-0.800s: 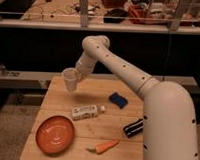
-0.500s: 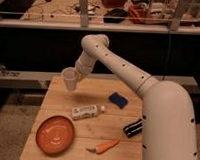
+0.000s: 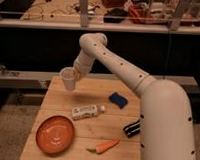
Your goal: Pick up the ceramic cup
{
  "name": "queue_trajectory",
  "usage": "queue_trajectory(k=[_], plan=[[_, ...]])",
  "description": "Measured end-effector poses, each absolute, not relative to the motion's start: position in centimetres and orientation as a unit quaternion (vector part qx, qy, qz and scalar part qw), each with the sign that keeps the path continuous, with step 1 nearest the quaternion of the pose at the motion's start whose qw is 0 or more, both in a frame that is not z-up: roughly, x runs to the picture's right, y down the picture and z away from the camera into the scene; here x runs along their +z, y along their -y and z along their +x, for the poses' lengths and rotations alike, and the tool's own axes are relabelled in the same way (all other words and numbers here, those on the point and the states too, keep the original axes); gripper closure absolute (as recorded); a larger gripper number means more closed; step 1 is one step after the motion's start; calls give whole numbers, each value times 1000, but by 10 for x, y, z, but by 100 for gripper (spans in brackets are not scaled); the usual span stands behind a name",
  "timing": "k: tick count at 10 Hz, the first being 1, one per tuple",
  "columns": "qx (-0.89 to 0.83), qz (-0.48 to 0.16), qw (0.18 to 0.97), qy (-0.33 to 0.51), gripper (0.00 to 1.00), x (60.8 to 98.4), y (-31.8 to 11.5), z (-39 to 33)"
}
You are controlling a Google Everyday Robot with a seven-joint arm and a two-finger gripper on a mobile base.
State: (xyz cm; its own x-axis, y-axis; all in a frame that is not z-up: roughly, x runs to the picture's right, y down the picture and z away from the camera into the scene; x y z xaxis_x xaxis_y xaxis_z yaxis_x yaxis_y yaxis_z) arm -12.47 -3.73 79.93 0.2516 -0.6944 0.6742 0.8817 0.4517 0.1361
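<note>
A: Where is the ceramic cup (image 3: 68, 79)?

B: In the air, clear of the wooden worktop (image 3: 57, 100), behind the orange plate (image 3: 55, 134). The tool (image 3: 77, 73) is closed on its right side.

A: What else lies there?

B: All to the plate's right: a white tube (image 3: 85, 112) just behind, a carrot (image 3: 104, 146) in front, and a blue sponge (image 3: 118, 99) farther back.

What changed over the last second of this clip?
Almost nothing: the gripper, holding the ceramic cup above the table at its far left, drifted barely leftward. The orange plate, tube, blue sponge, carrot and black object stayed put.
</note>
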Motion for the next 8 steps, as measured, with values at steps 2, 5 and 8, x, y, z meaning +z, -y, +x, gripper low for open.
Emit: queue_trajectory(k=[2, 5, 8], plan=[[-510, -136, 776, 345, 99, 798, 37, -126], [-519, -137, 769, 347, 99, 797, 35, -131], [-525, -138, 764, 348, 99, 797, 34, -131]])
